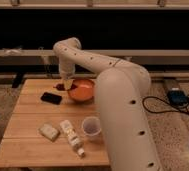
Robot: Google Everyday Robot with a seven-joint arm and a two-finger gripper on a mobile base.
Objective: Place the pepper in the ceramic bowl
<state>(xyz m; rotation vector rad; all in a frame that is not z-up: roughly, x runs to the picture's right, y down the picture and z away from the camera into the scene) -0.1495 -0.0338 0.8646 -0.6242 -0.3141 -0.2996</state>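
The ceramic bowl [83, 90], orange inside with a brownish-red rim, stands at the back of the wooden table [33, 115]. My gripper [67, 83] points down at the bowl's left rim. A small dark red shape, seemingly the pepper [60, 86], shows right at the gripper's tip, just left of the bowl. I cannot tell whether it is held or lies on the table. The big white arm [120, 105] sweeps in from the lower right and hides the table's right side.
A flat black rectangular object [51, 98] lies left of the bowl. A translucent white cup [91, 126], a small lying bottle [72, 136] and a beige block [48, 131] sit near the front. Cables and a blue device [177, 96] lie on the floor at right.
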